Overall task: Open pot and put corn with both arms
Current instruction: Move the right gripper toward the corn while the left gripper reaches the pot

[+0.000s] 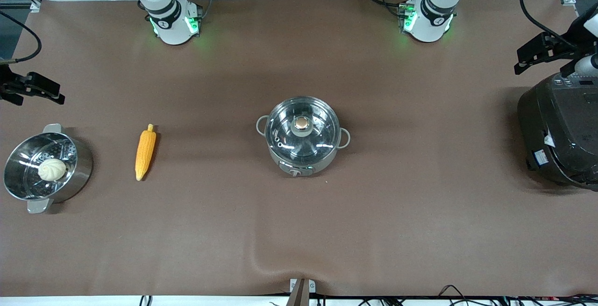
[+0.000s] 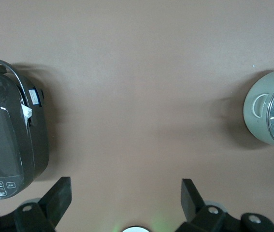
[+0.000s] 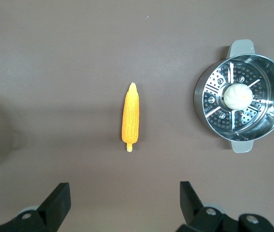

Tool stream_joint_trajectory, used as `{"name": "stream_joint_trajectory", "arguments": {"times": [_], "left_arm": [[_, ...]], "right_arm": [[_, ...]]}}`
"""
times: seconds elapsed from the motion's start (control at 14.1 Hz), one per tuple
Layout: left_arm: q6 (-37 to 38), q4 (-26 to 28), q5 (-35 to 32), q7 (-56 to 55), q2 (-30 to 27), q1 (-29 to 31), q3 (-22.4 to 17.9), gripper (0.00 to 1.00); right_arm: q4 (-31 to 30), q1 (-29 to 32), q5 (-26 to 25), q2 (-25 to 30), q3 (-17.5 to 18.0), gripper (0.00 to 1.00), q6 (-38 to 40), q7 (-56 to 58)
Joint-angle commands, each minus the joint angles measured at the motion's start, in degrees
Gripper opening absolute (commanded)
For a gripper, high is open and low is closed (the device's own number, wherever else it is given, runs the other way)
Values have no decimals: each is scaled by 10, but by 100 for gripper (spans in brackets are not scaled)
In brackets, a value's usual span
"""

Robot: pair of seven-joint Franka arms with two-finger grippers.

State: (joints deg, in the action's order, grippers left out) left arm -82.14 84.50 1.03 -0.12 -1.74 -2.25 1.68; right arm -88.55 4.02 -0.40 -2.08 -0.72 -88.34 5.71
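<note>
The pot (image 1: 302,138) stands closed in the middle of the table (image 1: 299,231), its glass lid (image 1: 302,131) with the copper knob (image 1: 302,123) seated on it, and the corn (image 1: 145,152) lies flat on the table toward the right arm's end, between the pot and the steel steamer pot (image 1: 46,168) that holds a white bun (image 1: 52,169). The left pincer (image 1: 537,53) hangs wide open above the table just beside the black rice cooker (image 1: 563,138), well apart from the pot; in the left wrist view its two fingers (image 2: 59,193) stand far from each other with nothing between them. The right pincer (image 3: 124,198) is also wide and empty, over the table near the corn and the steamer pot. I think the main risks are these: the knob is small and round, so the left pincer may slip off it or tilt the lid if it closes off centre, and the glass lid could then drop back on the rim; the corn tapers and lies flat, so a grip near its thin end could let it roll or swing out. If the right arm brings the corn before the lid is fully away, both arms would meet over the pot. Some things are hard to see — the right pincer is cut by the edge of the front view, the rice cooker also, the left wrist view shows only one side of the pot, and the inside of the pot is hidden by reflections on the lid.
</note>
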Motion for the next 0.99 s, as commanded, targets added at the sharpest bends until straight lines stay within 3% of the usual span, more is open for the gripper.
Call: {"name": "stream_joint_trajectory", "arguments": {"times": [0.0,0.64,0.92], "left_arm": [[-6,8,5,6,0,22,7,100],[-6,3,7,10,4,32,10,100],[-6,1,6,10,20,24,13,100]], "right_arm": [[-13,2,5,14,3,100,-1,-4],[-13,6,6,13,2,100,-1,-4],[-43,2,6,5,2,100,-40,-4]]}}
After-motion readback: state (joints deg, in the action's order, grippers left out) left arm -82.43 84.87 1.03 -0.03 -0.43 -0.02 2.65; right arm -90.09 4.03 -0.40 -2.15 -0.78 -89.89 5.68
